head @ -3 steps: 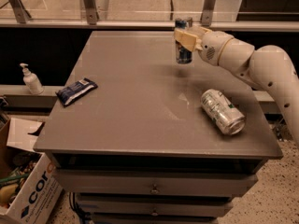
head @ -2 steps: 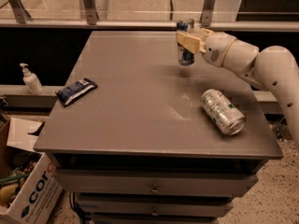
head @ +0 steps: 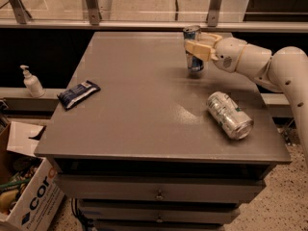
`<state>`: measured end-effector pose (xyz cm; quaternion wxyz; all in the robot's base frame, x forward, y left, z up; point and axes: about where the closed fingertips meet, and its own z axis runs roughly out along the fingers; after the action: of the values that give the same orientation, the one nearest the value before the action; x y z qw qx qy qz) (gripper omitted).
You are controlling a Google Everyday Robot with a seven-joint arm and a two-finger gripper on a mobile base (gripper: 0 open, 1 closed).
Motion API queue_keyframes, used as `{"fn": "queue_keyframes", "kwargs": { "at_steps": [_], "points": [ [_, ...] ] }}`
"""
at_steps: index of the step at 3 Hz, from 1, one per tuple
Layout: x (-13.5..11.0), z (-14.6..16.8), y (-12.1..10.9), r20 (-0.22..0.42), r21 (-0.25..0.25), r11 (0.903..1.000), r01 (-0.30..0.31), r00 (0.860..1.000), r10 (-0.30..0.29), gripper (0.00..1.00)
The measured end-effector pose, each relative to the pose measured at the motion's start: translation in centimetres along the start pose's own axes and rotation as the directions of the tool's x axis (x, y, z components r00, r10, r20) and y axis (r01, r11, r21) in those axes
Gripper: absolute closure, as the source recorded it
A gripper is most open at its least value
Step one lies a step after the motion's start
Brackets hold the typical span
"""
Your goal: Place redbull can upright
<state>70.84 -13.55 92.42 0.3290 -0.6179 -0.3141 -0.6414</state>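
Gripping is where you are now: the gripper (head: 192, 46) sits in the upper right of the frame, over the far right part of the table (head: 139, 109), with its cream fingers (head: 198, 50) clenched across the upper half of the redbull can (head: 195, 63). The arm comes in from the right edge of the frame, so the fingers reach leftward and take the can from its side.

The relation that matters for you is the can's long axis. It runs straight up and down, crossing the roughly level fingers, with the silver top above them and the blue body hanging below. The base is at or just above the tabletop, and a dark patch lies right beneath it. I cannot tell whether it is resting on the surface or a hair off it. My judgement is that the placement is nearly done, and that what is left is to be sure the base is seated flat before letting go, then to back out to the right without brushing the can. A slim, tall can will tip easily if a finger drags on it.

Toward the lower right, well apart from the gripper, a fatter silver can (head: 229, 115) lies on its side. A dark blue snack packet (head: 78, 93) rests near the table's left edge.
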Motion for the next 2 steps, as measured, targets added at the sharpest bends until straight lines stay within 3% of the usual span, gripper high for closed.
{"fn": "queue_keyframes", "kwargs": {
  "at_steps": [2],
  "points": [
    [-1.45, -1.36, 0.56, 0.045, 0.055, 0.9979, 0.034, 0.998, -0.036, 1.00]
  ]
}}
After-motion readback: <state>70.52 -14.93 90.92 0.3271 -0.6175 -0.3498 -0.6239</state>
